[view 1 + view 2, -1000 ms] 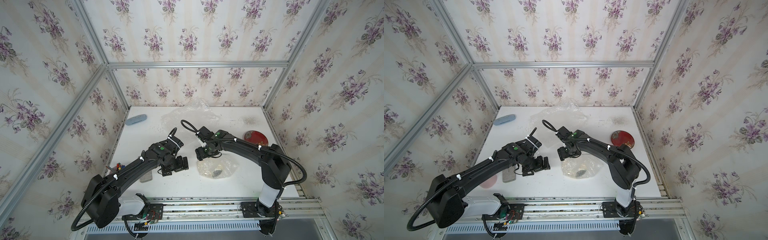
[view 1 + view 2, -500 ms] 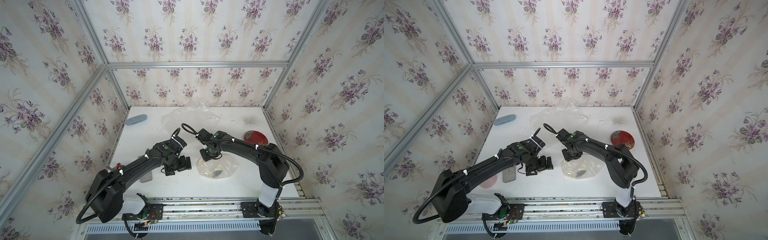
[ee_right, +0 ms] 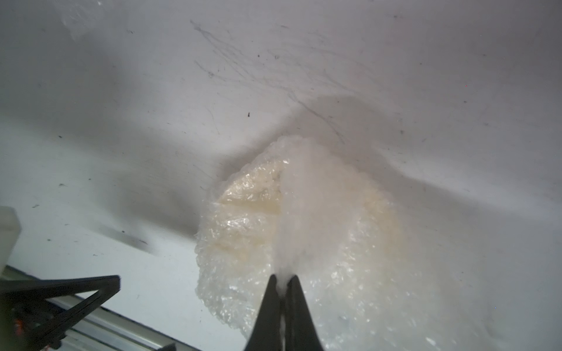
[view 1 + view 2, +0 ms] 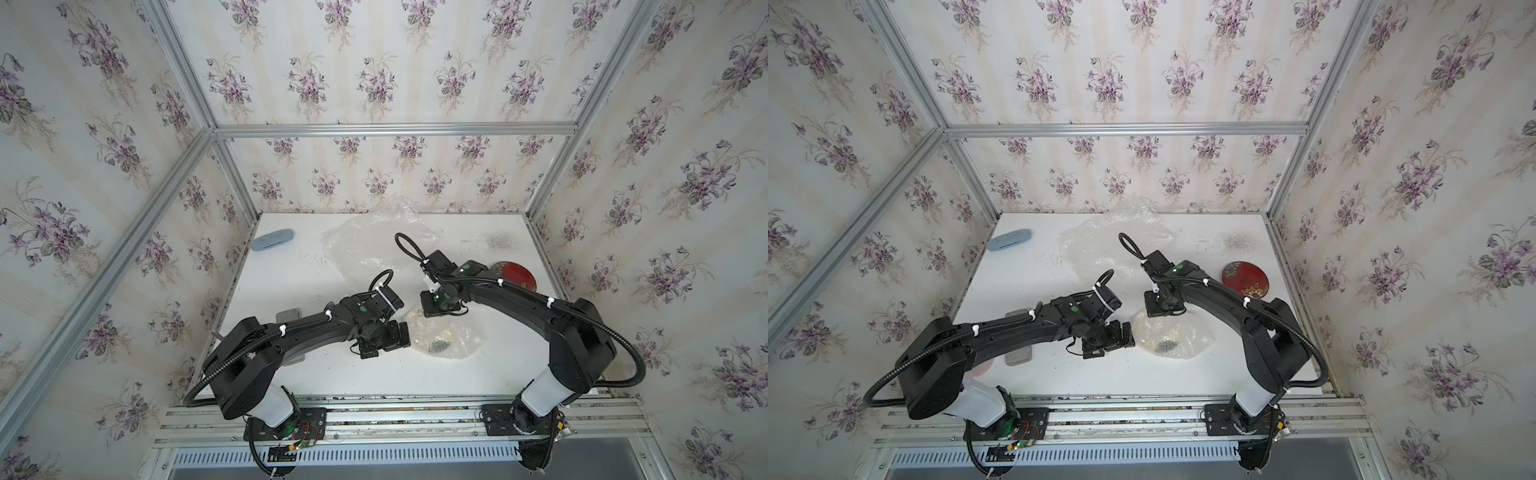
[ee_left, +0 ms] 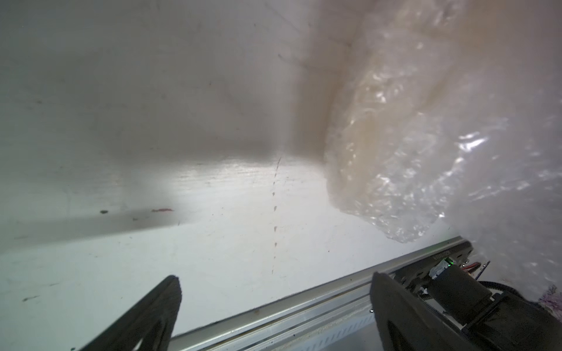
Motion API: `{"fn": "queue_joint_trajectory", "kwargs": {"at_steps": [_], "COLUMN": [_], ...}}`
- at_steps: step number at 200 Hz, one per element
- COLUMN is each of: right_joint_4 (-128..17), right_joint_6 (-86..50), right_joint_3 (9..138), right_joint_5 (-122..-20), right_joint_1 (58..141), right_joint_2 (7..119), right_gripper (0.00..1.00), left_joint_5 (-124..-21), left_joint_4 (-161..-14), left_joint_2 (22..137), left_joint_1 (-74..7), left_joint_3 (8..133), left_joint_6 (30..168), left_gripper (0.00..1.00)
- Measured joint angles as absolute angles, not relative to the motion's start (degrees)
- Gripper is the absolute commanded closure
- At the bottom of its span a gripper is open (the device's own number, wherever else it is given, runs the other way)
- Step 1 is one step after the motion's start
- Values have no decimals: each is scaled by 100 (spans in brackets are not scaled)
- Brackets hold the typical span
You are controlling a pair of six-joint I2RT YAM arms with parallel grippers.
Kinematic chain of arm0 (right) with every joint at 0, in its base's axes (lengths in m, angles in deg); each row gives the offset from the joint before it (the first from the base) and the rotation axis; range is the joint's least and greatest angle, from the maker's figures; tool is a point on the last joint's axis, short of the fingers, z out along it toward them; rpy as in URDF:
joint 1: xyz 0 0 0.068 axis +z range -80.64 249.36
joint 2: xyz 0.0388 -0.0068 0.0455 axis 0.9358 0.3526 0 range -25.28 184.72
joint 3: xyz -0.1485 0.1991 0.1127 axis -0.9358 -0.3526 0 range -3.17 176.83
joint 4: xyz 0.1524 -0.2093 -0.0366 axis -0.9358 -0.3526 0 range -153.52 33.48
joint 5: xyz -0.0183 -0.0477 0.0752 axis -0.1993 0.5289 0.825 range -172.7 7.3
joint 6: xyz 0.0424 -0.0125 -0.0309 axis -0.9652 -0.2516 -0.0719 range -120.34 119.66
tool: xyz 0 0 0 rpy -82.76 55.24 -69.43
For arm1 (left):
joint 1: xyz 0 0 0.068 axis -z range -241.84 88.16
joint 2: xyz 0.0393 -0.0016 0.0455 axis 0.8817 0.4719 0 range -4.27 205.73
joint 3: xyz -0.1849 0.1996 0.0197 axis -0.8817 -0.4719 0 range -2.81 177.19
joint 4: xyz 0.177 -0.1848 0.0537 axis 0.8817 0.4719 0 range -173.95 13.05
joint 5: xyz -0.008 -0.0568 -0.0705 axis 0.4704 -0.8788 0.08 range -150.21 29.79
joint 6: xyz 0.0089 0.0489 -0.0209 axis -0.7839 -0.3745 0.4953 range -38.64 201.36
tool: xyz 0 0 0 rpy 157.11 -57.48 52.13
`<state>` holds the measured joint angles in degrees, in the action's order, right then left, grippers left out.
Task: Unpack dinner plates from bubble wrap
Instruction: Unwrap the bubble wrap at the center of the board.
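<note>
In both top views, find the bubble wrap [image 4: 457, 332] bundled round the cream plate [image 4: 438, 345], right of the bench [image 4: 291, 270] middle and toward the near side, with a dark mark showing through. Note the right hand [image 4: 438, 311] down on the bundle's far edge and the left hand [image 4: 386, 341] just beside its left edge; cannot tell about contact from here. Spot the dark red plate [image 4: 515, 274] lying bare by the right edge, a loose sheet [image 4: 374, 241] crumpled at the far middle, a pale blue oval [image 4: 272, 240] far left, and a grey block [image 4: 288, 314] by the left edge.

In the left wrist view, see the left hand spread wide and empty over bare bench, with wrap close by but untouched and the near rail [image 5: 304, 304] just beyond the fingertips.

In the right wrist view, see the right hand clamped on a raised fold of wrap, with cream showing beneath the film.

Judged as the start of the peel. Draw the fold up and toward the far side slowly, to unroll the layer rather than drag the plate along. Pin the near-left rim with the left hand first, without catching the same layer. Avoid pulling nearward, with the rail so close. Keep off the red plate at the right. Use the open bench between the loose sheet and the red plate for laying the wrap down
</note>
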<state>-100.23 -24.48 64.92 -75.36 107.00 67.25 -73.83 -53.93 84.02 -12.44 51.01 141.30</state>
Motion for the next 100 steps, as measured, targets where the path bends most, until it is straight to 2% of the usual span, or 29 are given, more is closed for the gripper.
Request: {"fn": "queue_joint_trajectory", "kwargs": {"at_steps": [48,100], "right_joint_4": [-9762,-9638], "right_joint_6": [-2735,-2945], "right_joint_3": [6134,6042], "right_joint_5": [-6787,-6527], "right_joint_1": [10423,10335], "right_joint_2": [6201,5888], "right_gripper": [100,100], "left_joint_5": [-7388,-7504], "left_joint_4": [-6422,-7115], "left_joint_2": [8750,9125], "left_joint_1": [-1230,-1228], "left_joint_3": [5222,5484], "left_joint_6": [14382,14482], "left_gripper": [1,1]}}
